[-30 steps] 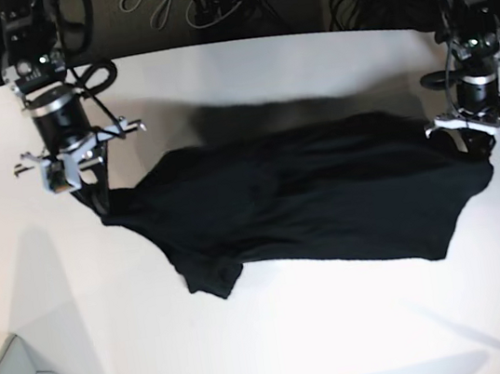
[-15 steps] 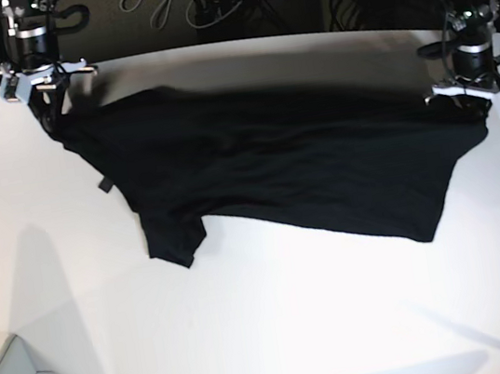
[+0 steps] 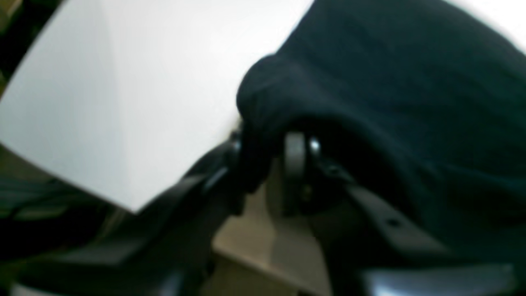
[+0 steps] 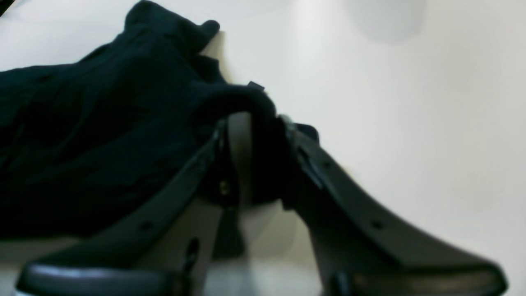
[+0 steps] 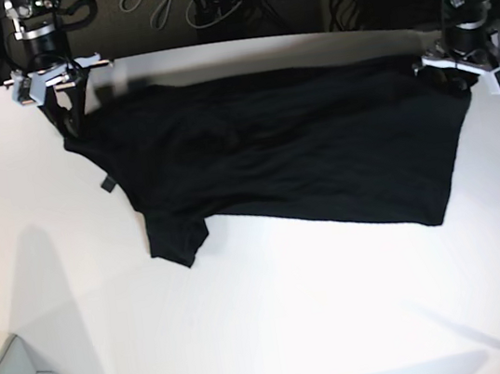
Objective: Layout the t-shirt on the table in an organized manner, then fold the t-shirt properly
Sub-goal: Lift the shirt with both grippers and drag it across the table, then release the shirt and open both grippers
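Black cloth, the t-shirt (image 5: 291, 148), lies spread across the far half of the white table (image 5: 281, 333), one sleeve hanging toward us at the left and a small dark tag (image 5: 108, 183) sticking out on its left edge. We can read no print, brand or writing on it anywhere; the tag is too small to make out.

From the base view we see the right gripper (image 5: 63, 102) at the shirt's far left corner and the left gripper (image 5: 459, 71) at its far right corner, but not how their jaws stand.

The wrist views fill that in. In the right wrist view the right gripper (image 4: 254, 164) has its jaws parted, with a fold of shirt (image 4: 102, 135) draped between them and a gap showing beside the cloth. In the left wrist view the left gripper (image 3: 267, 168), blurred, also has its jaws apart with cloth (image 3: 390, 102) hanging between them; the table's edge (image 3: 123, 123) shows beside it.
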{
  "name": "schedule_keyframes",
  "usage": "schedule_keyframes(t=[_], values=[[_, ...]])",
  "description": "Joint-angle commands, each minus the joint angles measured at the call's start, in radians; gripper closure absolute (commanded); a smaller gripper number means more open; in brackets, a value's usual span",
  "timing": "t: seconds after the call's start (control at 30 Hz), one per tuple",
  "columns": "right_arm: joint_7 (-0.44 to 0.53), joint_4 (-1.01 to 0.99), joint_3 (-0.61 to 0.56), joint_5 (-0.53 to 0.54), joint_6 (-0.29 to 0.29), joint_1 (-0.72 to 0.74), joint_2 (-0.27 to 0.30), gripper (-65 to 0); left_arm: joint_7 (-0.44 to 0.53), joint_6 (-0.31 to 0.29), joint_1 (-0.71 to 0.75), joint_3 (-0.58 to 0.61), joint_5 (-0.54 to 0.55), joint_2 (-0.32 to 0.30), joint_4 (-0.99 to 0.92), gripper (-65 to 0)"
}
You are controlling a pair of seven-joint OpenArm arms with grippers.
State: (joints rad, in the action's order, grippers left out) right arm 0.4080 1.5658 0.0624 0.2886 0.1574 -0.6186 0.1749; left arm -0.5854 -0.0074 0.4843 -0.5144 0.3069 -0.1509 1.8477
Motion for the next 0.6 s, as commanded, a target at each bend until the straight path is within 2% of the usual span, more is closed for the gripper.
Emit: schedule_keyframes(t=[0.0,0.17,0.37,0.57], values=[[0.030,0.017,-0.003,0.002,0.000,-0.007,0.008,-15.3,0.017,0.002,0.003,-0.025,-0.002,-0.011,0.023,-18.7],[0.030,0.015,0.003,0.002,0.000,-0.010,0.004,-20.5,0.012,0.002,0.011,-0.092,-0.001,-0.003,0.027,-21.9],[0.062,0.022,0.037,0.007,-0.003,-0.013,-0.002,-21.0,0.020,0.002,0.003,-0.191,0.027,0.000,0.106,-21.8],[0.167,0.029,0.169,0.007,-0.003,-0.007,-0.108,-21.0,0.014,0.002,-0.103,-0.257,0.223,0.000,0.145,-21.8]])
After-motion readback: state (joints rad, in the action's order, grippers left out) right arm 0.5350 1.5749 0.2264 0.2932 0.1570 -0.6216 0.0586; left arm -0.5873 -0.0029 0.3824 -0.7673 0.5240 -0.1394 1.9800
